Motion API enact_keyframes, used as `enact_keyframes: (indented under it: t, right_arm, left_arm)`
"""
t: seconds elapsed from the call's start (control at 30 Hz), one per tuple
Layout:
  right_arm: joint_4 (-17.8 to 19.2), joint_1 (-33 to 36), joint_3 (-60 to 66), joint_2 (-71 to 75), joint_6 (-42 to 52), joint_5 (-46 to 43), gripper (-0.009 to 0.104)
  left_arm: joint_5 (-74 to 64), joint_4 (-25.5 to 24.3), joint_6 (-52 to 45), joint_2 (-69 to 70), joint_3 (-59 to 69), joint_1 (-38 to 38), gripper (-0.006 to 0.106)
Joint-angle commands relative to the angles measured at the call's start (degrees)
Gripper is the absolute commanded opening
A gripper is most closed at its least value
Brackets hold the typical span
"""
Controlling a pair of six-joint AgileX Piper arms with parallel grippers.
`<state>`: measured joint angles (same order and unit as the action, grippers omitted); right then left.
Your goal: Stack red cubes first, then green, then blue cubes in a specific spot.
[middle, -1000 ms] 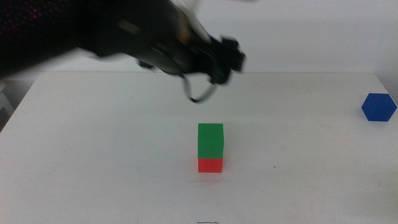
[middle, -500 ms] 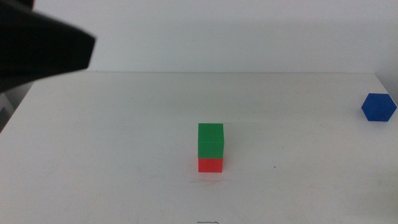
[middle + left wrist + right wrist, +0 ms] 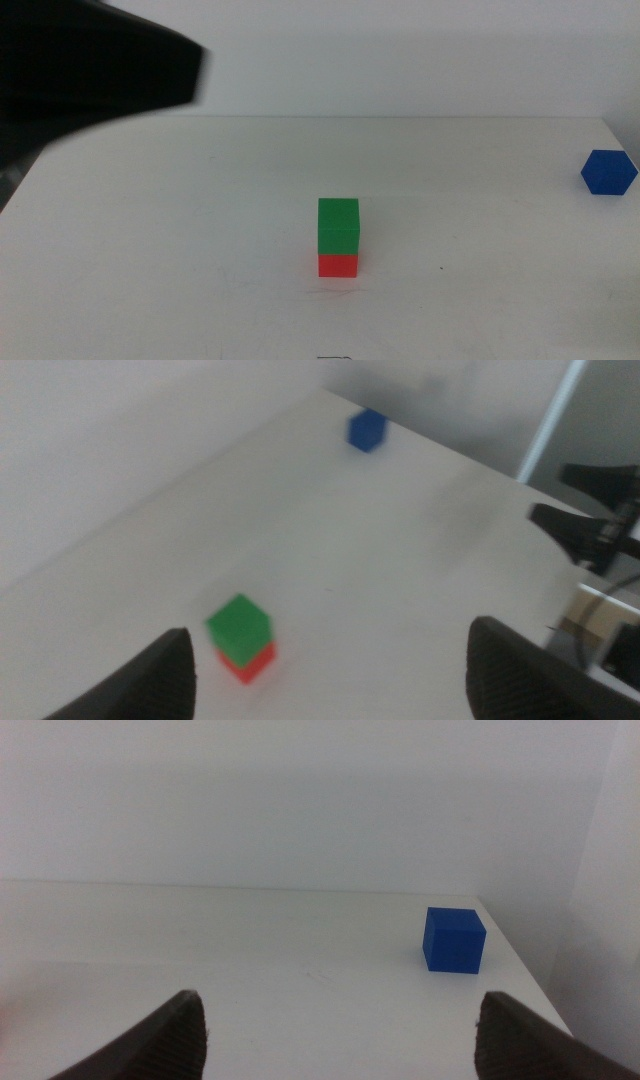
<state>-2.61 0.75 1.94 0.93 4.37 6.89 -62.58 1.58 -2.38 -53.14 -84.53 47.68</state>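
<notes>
- Green cube (image 3: 338,224) sits squarely on the red cube (image 3: 338,264), a two-high stack near the middle of the white tabletop (image 3: 200,250); only a low strip of red shows under the green in the middle view.
- From the left wrist cam we see the same stack: green cube (image 3: 239,627) on top, red cube (image 3: 250,661) peeking out beneath, faces roughly lined up, pic a bit blurred.
- Blue cube (image 3: 608,172) rests alone on the table near the far right edge, well apart from the stack, turned so a corner faces the middle cam.
- Right wrist cam shows the blue cube (image 3: 454,941) flat on the table close to the table's edge & corner, nothing touching it.
- Left gripper (image 3: 330,670): raised above the table, jaws wide apart, holding nothing; stack lies below it, nearer one jaw than the other.
- In the middle view we see only a big dark blurred mass of the left arm (image 3: 90,75) at upper left, off the table surface; gripper itself not made out there.
- Right gripper (image 3: 340,1030): jaws spread wide, empty, aimed across the table w/ the blue cube ahead & nearer one jaw, not between them.
- Left wrist cam also catches dark parts of the other arm (image 3: 590,510) beyond the table edge, too blurred for detail.
</notes>
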Motion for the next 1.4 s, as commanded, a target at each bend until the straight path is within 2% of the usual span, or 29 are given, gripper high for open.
enact_keyframes:
  t: [0.0, 0.1, 0.43, 0.83, 1.03, 1.37]
  right_arm:
    - [0.51, 0.1, -1.31, 0.93, 0.46, -4.5, 0.094]
    - [0.51, 0.1, -1.31, 0.93, 0.46, -4.5, 0.094]
    - [0.51, 0.1, -1.31, 0.93, 0.46, -4.5, 0.094]
    - [0.51, 0.1, -1.31, 0.93, 0.46, -4.5, 0.094]
    - [0.51, 0.1, -1.31, 0.93, 0.46, -4.5, 0.094]
    - [0.51, 0.1, -1.31, 0.93, 0.46, -4.5, 0.094]
  left_arm:
    - [4.74, 4.36, -0.76, -1.7, -1.37, 0.16, 0.091]
    - [5.05, 7.94, -2.24, -2.92, -1.37, 0.16, 0.091]
    - [4.94, 13.07, -2.24, -3.05, -1.37, 0.16, 0.091]
    - [4.73, 10.7, -2.75, -4.42, -1.37, 0.16, 0.091]
    - [4.72, 5.96, -2.7, -4.75, -1.93, 0.1, 0.091]
    - [6.69, 9.36, -2.7, -8.48, -2.11, 0.1, 0.091]
